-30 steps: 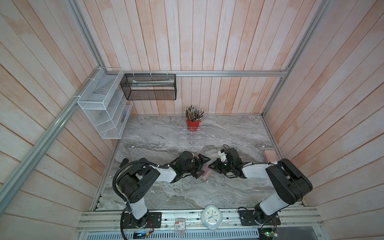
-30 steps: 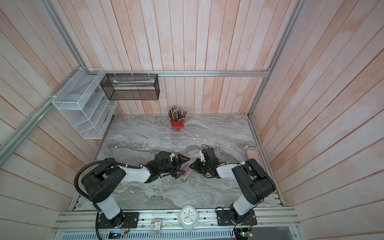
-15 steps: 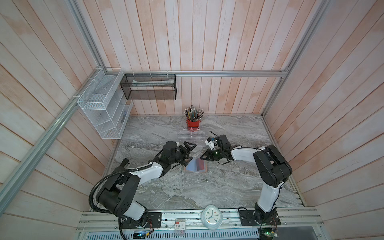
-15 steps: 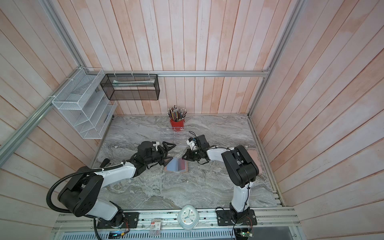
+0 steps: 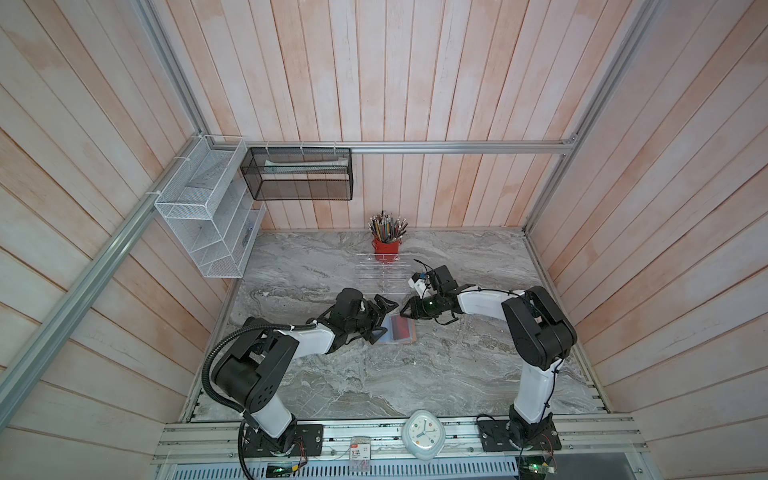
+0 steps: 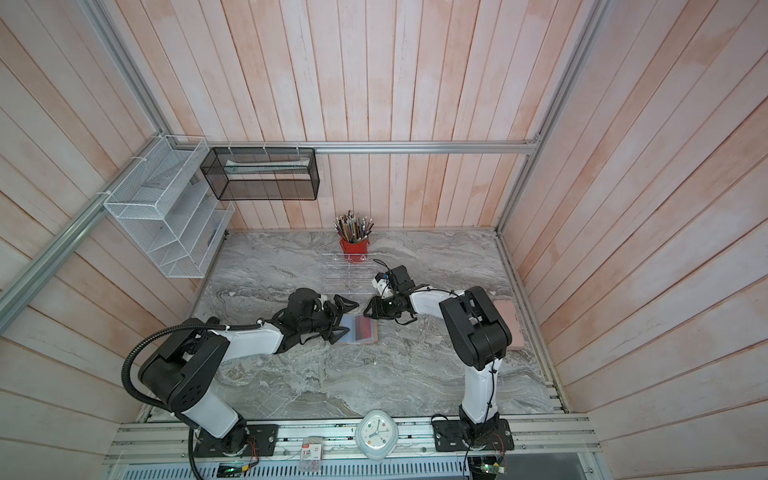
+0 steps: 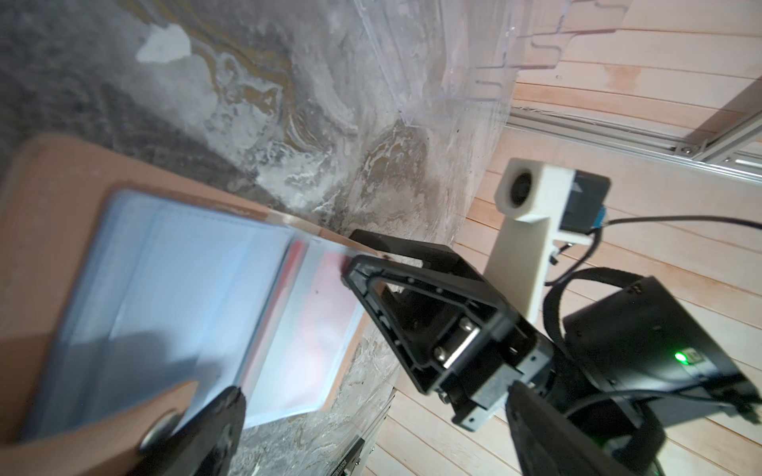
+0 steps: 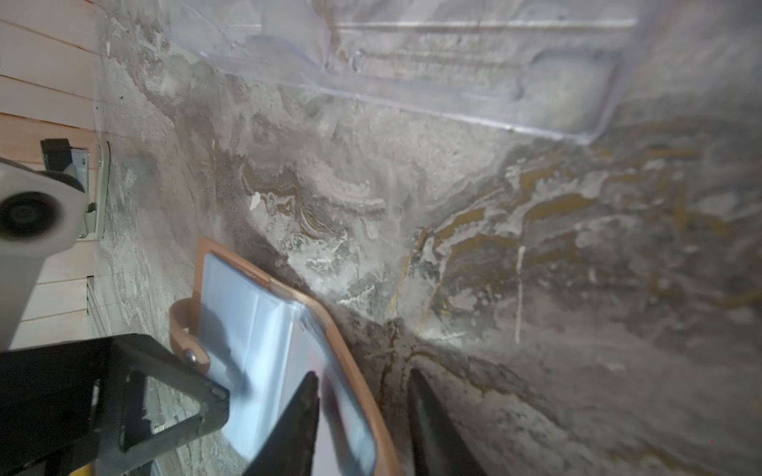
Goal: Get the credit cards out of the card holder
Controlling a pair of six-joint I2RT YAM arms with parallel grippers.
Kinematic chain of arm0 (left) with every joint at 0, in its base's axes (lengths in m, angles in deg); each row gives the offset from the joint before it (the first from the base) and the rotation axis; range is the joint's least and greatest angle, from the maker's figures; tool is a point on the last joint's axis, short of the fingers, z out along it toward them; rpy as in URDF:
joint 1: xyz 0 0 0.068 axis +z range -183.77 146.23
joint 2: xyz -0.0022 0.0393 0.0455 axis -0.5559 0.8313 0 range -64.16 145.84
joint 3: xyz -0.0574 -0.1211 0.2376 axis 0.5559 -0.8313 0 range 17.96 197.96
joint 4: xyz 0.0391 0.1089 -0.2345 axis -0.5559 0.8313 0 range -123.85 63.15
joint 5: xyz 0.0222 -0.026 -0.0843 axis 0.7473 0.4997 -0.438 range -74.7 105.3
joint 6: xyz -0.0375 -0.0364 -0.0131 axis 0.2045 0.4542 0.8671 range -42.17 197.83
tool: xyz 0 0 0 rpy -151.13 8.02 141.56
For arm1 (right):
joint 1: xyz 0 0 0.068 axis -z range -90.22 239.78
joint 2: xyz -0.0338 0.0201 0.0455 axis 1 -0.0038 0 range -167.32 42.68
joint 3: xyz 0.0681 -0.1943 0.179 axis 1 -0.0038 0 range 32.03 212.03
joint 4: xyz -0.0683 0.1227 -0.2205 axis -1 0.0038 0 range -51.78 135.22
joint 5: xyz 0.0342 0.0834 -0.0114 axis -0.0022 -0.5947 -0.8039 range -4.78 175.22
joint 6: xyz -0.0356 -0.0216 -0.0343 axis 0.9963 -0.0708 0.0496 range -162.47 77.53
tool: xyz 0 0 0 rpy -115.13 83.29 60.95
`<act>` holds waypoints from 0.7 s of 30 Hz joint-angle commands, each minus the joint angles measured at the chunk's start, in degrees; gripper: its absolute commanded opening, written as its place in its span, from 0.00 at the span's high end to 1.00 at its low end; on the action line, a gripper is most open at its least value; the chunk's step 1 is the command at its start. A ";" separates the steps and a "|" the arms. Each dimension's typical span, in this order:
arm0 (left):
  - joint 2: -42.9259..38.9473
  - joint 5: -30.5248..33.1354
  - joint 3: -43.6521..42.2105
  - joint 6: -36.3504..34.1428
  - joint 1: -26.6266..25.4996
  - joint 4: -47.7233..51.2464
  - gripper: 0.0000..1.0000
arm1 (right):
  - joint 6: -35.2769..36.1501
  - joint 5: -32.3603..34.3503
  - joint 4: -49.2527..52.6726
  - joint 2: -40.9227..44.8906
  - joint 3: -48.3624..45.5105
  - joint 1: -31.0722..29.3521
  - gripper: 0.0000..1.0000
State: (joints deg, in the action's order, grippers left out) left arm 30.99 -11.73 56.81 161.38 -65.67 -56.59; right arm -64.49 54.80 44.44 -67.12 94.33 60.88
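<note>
I see the holder [image 5: 395, 338] lying open and flat on the table [image 5: 374, 382], at the centre of both top views and a little below the middle, under the clear rack [image 5: 380, 276]. Its pale blue sleeves face up. A red card [image 5: 404, 330] shows through the sleeve on its right half, and I can make out no other cards.

The left pincer [image 5: 390, 318] comes in from the left with its fingers spread wide across the holder's left edge. In the left wrist view, one finger [image 7: 214, 424] sits against the strap tab [image 7: 123, 428] at the bottom of the frame.

The right pincer [image 5: 404, 313] reaches the holder's upper right corner, just above the red card. In the right wrist view, at the bottom centre, its fingers stand apart. One finger [image 8: 301, 412] is over the sleeve and the other is outside over bare table. The tan rim [image 8: 350, 362] runs between them, pinched by neither. I cannot tell whether the inner finger touches the sleeve.
</note>
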 commanded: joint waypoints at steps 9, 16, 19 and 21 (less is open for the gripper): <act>1.66 0.82 -0.85 -0.45 -0.52 -2.75 0.00 | -4.24 7.99 4.17 9.05 -5.23 -1.17 0.25; 2.84 1.14 0.85 0.29 -1.45 -3.50 0.00 | -5.95 12.68 6.76 10.24 -6.91 -3.08 0.24; 2.62 1.58 1.62 0.39 -1.50 -3.28 0.00 | -6.75 13.94 6.40 10.24 -8.44 -3.43 0.23; 2.60 1.88 2.01 0.50 -1.50 -3.18 0.00 | -7.20 13.95 5.88 10.36 -9.33 -3.38 0.22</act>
State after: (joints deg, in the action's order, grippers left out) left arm 33.13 -11.22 57.14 161.66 -67.00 -58.74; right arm -70.20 66.28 48.46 -57.13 86.59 57.71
